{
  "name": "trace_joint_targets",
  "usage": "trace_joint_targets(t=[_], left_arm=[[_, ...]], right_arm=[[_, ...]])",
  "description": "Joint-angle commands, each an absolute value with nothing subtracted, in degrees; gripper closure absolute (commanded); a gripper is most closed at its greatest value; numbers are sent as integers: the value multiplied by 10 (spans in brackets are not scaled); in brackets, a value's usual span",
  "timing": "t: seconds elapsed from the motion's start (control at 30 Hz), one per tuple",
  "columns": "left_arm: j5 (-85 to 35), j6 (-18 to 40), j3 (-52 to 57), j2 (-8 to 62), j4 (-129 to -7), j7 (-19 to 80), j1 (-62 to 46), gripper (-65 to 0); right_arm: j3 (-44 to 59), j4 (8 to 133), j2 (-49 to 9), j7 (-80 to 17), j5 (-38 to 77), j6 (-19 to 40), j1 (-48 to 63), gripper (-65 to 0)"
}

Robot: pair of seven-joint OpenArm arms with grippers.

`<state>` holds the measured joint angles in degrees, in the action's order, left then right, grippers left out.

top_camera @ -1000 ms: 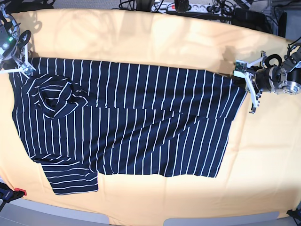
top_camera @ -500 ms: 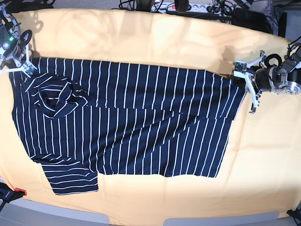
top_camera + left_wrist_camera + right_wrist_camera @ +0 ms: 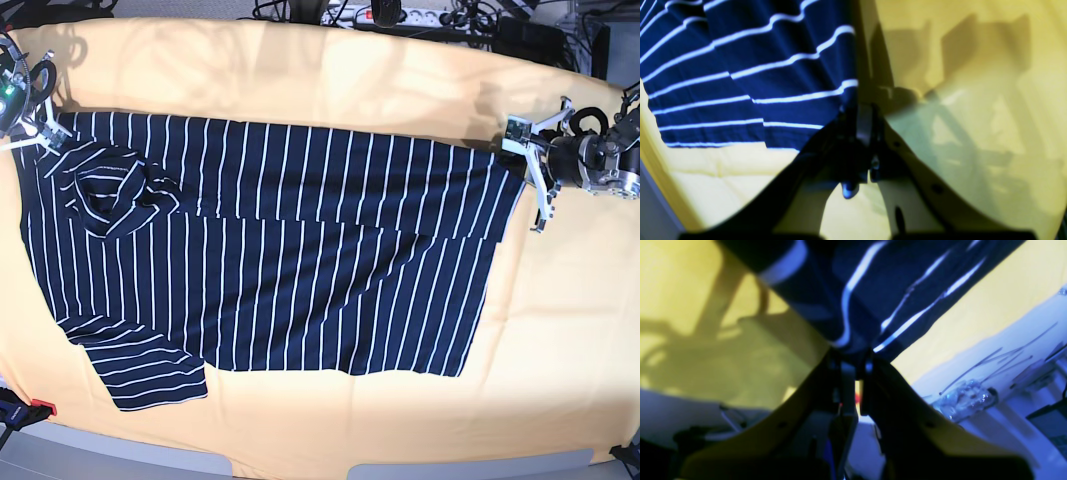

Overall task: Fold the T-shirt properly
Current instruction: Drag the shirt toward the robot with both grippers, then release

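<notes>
Bench (image 3: 330,85): yellow-orange top, wide, rounded near edge. Lying partly on it: one T-shirt (image 3: 300,260), navy with white pinstripes, spread across left and centre, far edge held up by both grippers.

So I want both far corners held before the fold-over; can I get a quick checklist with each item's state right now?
1. Left gripper shut on the T-shirt corner: ok.
2. Right gripper shut on the shirt's edge: ok.
3. Far edge taut between the grippers: ok.
4. Collar area lying flat: not ok, bunched.
5. Near sleeve flat on the table: ok.
6. How much cloth each gripper holds: cannot tell.
</notes>
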<state>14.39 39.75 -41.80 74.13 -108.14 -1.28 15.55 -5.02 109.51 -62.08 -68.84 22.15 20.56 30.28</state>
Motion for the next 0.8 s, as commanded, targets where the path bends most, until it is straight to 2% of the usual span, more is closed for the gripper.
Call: trace_joint_targets(t=[0.0, 0.2, 0.5, 0.77], left_arm=[[140, 400, -412, 760, -1091, -18, 162, 0], [113, 400, -412, 785, -1103, -17, 160, 0], [108, 400, -412, 825, -1103, -63, 159, 0], [52, 400, -412, 860, -1132, -64, 132, 0]], right_arm=[[-44, 1107, -641, -707, 225, 207, 300, 0], [-44, 1111, -671, -708, 227, 217, 315, 0], [-44, 1111, -716, -727, 227, 230, 387, 0], [-44, 1111, -742, -733, 227, 232, 456, 0]])
